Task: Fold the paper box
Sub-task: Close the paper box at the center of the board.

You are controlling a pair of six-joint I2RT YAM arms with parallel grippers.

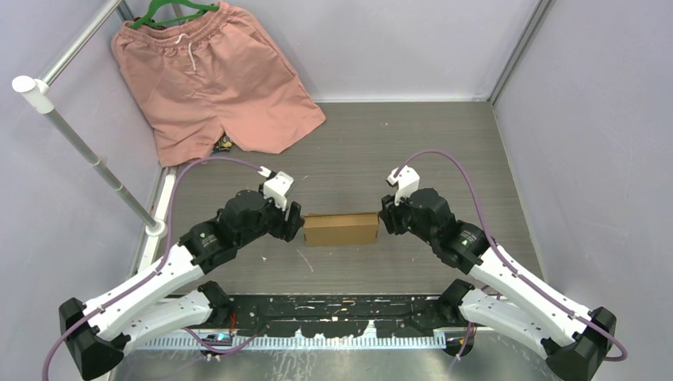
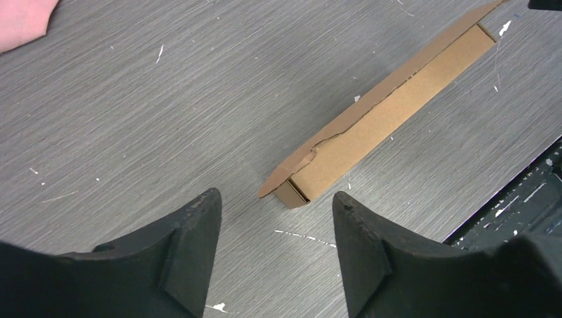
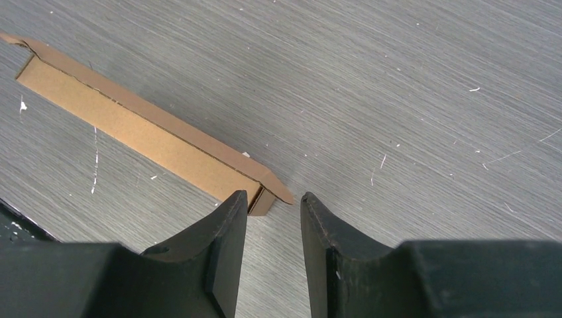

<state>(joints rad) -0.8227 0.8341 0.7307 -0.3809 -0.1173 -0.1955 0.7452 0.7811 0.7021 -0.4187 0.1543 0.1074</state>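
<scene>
Paper box (image 1: 341,228) lay mid-counter (image 1: 357,151), btwn both arms. Left gripper (image 2: 275,195) stood wide, empty; right gripper (image 3: 273,195) narrower, empty, at box's right end. Prob. light, stiffish, crushable: pinch end flaps.

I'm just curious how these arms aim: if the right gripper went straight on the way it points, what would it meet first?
The right gripper would most likely meet the bare counter beyond the cardboard box; the exact gap is hard to judge.
</scene>
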